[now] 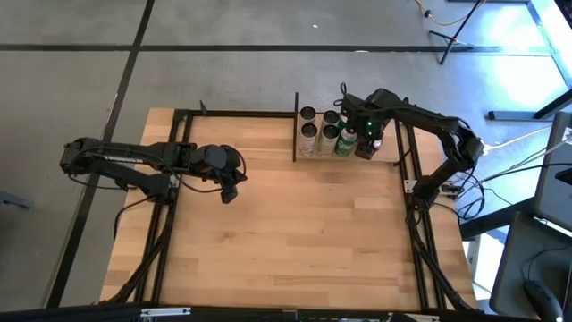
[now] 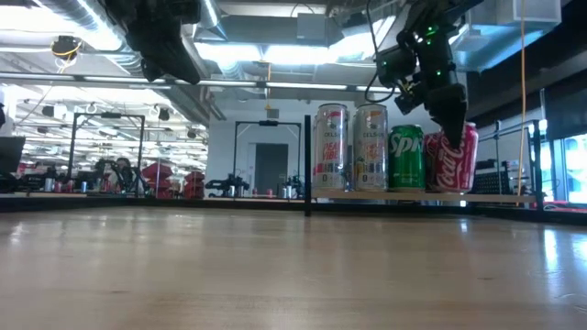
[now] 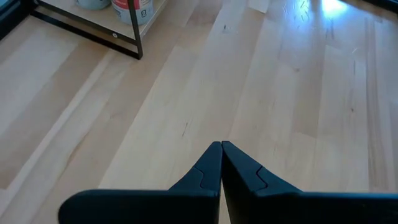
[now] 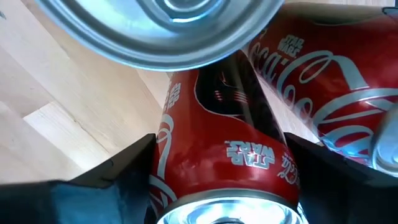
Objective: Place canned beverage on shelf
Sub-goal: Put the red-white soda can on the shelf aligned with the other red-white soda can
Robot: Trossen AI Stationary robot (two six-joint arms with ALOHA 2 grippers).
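Observation:
The shelf [image 1: 315,157], a light wooden board framed by black rods, stands at the table's far right and also shows in the low view [image 2: 367,195]. On it stand two silver cans [image 2: 332,147], a green can [image 2: 406,158] and more cans behind them. My right gripper [image 1: 366,136] is at the shelf's right end, opening around a red cola can [image 2: 459,160]. A second red can [image 4: 336,87] stands just beyond the first one. My left gripper [image 1: 231,190] is shut and empty above the table's left middle [image 3: 221,146]. My right gripper is letting go of the red can between its two fingers, one finger [image 4: 127,174] on each side, near the can's top. The fingers come from above, pointing down. The can is a little tilted, its base at the shelf board; whether it rests there I cannot tell.
The shelf's black corner post [image 1: 296,125] rises at its left end, and black frame rails [image 1: 413,179] run along the table's sides. The bare wooden tabletop [image 1: 304,233] lies between the arms and toward the near edge.

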